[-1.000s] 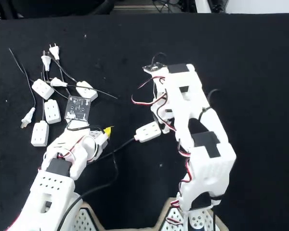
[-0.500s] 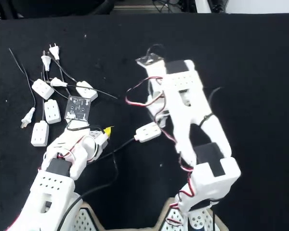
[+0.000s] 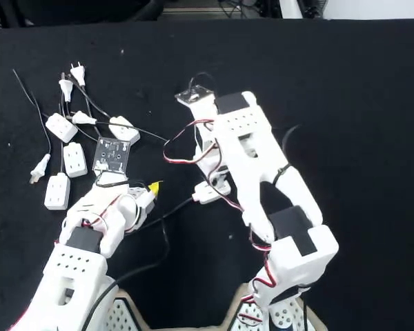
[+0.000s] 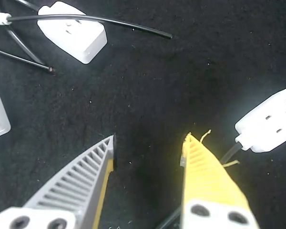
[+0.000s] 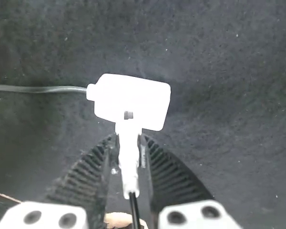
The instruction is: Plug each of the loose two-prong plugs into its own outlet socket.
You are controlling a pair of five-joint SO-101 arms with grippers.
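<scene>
- Two white arms (image 3: 262, 179) are seen over a black cloth-covered table (image 3: 359, 96) in the high view, the left based at about seven o'clock of the table and the right at about five o'clock.
- The right gripper (image 5: 129, 140) is closed narrowly on a white two-prong plug (image 5: 128, 167), which is clamped between its black ribbed fingers (image 5: 167, 179). A black cord (image 5: 132, 206) leaves the plug's rear.
- The plug's front end is held above a white rectangular outlet socket block (image 5: 131, 98).
- That block is found near the table's middle, at three o'clock of the left gripper (image 3: 150, 192), with a black cable (image 3: 176, 208) attached to it.
- The left gripper is held partly open, with a grey finger (image 4: 81, 181) and a yellow finger (image 4: 205, 176) set apart over bare cloth.
- Four more white socket blocks (image 3: 74, 158) and several loose white plugs (image 3: 66, 87) with black cords are scattered at ten o'clock of the left gripper, well apart from the clamped plug.
</scene>
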